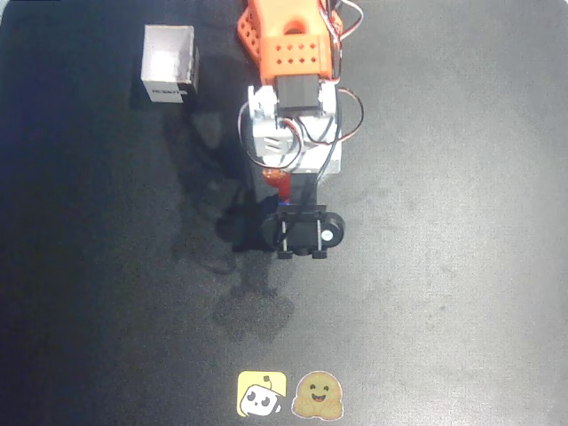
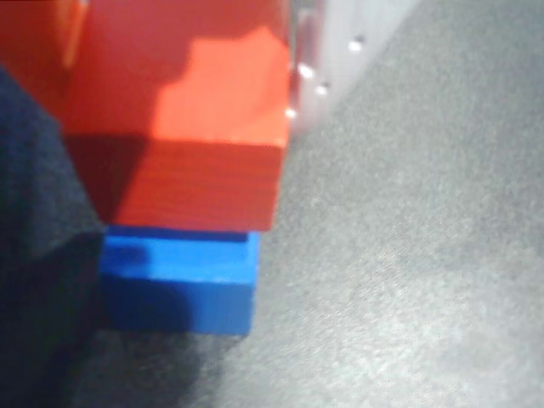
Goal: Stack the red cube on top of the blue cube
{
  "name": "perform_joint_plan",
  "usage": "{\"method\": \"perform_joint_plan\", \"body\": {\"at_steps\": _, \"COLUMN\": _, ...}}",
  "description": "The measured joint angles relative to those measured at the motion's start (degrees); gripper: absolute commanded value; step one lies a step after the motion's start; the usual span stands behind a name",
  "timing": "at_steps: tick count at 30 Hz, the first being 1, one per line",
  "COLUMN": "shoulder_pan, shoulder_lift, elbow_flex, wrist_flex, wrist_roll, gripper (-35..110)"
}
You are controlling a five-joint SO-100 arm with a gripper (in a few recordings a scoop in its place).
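The red cube [image 2: 200, 127] was seen large and close in the wrist view, directly above the blue cube [image 2: 178, 289], with its lower edge at the top face of the blue one. Whether the two were already touching could not be told, because the picture was blurred and a dark shadow lay between them. The red cube was shifted a little to the right of the blue cube in this view, so the stack was not perfectly aligned.

In the overhead view, going from left to right, a white box [image 1: 169, 63] was seen standing at the upper left of the black table [image 1: 461, 266], well apart from the arm. In the middle, the orange and white arm [image 1: 293, 98] was reaching down over the cubes, and only a small red part [image 1: 280, 185] was visible under it. At the bottom two stickers [image 1: 290, 394] were placed.

The gripper [image 1: 303, 232] was judged to be closed on the red cube, as the cube filled the place between the jaws in the wrist view, but the fingers themselves were not clearly shown.

The cube was judged to be light, stiff and not fragile, with matte faces that should not slip much. It would best be held on two opposite flat side faces, near the middle, so that it is not tilted when released.
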Motion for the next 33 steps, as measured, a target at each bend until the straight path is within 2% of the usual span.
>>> {"method": "perform_joint_plan", "body": {"at_steps": 12, "shoulder_pan": 0.6, "shoulder_lift": 0.0, "elbow_flex": 0.0, "wrist_flex": 0.0, "wrist_roll": 0.0, "gripper": 0}}
{"method": "perform_joint_plan", "body": {"at_steps": 33, "shoulder_pan": 0.5, "shoulder_lift": -2.3, "elbow_flex": 3.3, "wrist_flex": -6.2, "wrist_roll": 0.0, "gripper": 0}}
